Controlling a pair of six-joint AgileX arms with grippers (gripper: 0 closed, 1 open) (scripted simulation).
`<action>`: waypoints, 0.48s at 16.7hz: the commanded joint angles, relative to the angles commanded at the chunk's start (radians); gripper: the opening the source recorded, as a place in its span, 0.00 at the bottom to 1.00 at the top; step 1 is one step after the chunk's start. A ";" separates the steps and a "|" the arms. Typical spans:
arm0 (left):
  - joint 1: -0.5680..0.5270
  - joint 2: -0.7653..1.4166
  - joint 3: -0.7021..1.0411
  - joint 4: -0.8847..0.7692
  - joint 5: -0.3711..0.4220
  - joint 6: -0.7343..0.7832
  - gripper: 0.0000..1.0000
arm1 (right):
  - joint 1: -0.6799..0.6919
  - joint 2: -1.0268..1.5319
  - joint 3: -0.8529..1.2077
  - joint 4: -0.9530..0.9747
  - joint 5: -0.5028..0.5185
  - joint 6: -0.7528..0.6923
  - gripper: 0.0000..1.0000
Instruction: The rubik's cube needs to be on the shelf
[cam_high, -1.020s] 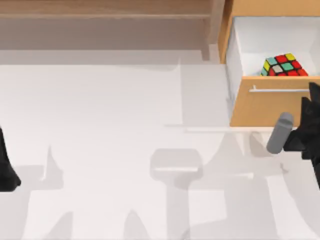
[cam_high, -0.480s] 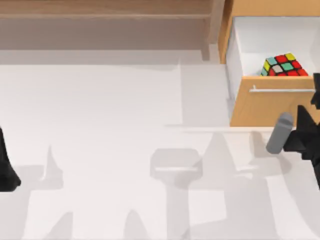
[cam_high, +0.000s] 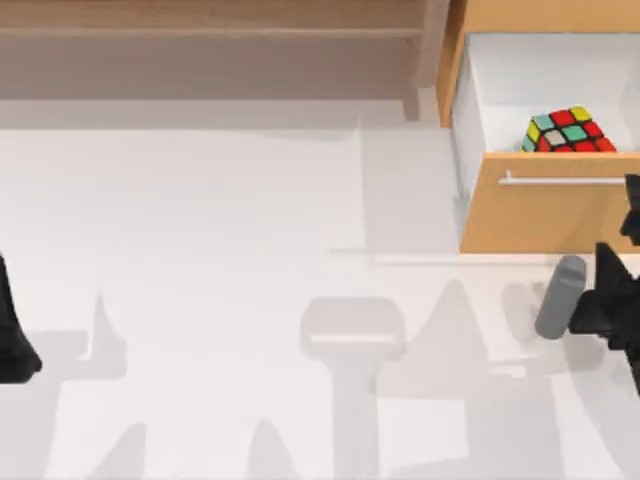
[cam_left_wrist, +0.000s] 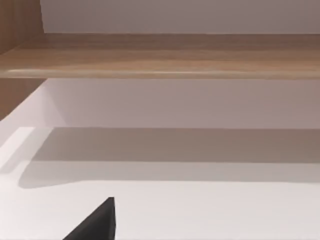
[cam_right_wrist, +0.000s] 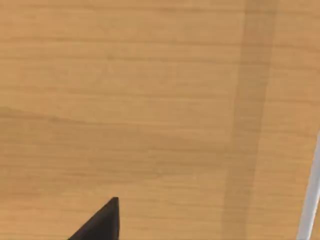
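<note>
Your rubik's cube (cam_high: 568, 130) sits inside the open drawer (cam_high: 540, 215) at the table's far right, up against the drawer's front panel, just behind the thin metal handle (cam_high: 565, 181). The right gripper (cam_high: 625, 235) hangs in front of that panel at the right edge, near the handle, with the cube beyond it; whether its fingers are spread, you cannot tell. The shelf (cam_high: 210, 32) runs along the back left, and the left arm (cam_high: 14, 335) is parked at the left edge
</note>
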 joint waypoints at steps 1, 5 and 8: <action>0.000 0.000 0.000 0.000 0.000 0.000 1.00 | 0.001 -0.001 -0.003 0.003 0.002 0.000 1.00; 0.000 0.000 0.000 0.000 0.000 0.000 1.00 | -0.001 0.052 -0.002 -0.019 0.000 0.000 1.00; 0.000 0.000 0.000 0.000 0.000 0.000 1.00 | 0.037 0.041 0.010 -0.017 -0.002 0.004 1.00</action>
